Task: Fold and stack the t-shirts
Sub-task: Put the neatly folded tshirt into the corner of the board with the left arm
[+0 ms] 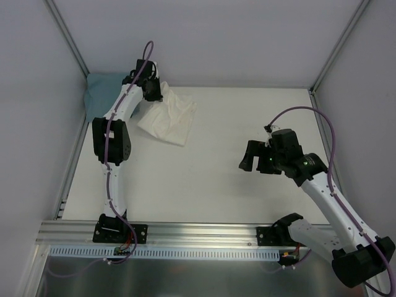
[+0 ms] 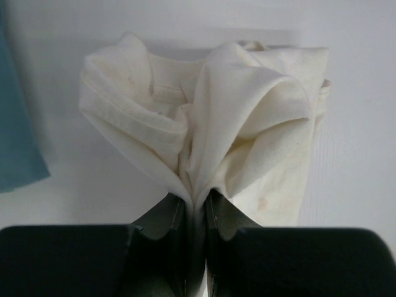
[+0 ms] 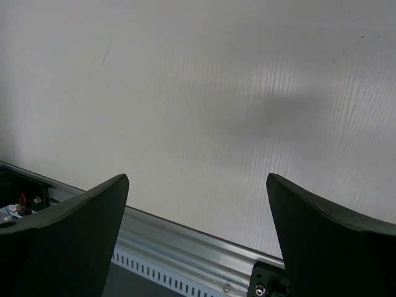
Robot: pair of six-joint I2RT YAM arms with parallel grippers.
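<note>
1. The teal t-shirt (image 1: 99, 90) lies furthest left, folded flat in the far-left corner of the table (image 1: 216, 185) against the side wall. In the left wrist view only its edge (image 2: 15, 124) shows, at the left border.
2. The left gripper (image 1: 151, 90) is reached out to the far left of the table, just right of the teal t-shirt. Its jaws are closed almost together, and the left wrist view (image 2: 195, 201) shows a pinch of pale cloth caught between the two fingers.
3. The cream t-shirt (image 1: 168, 117) is what that claw has hold of. From above it is a crumpled, roughly folded bundle hanging from the raised gripper and apart from the teal one. In the left wrist view (image 2: 247, 111) its folds fan up and out from the pinched point in two puffed lobes.
4. The right gripper (image 1: 252, 156) is well apart from both shirts, over the right half of the table. Its jaws stand wide apart and hold nothing; in the right wrist view (image 3: 197, 179) only bare tabletop and the aluminium rail (image 3: 185, 247) show between the fingers.
</note>
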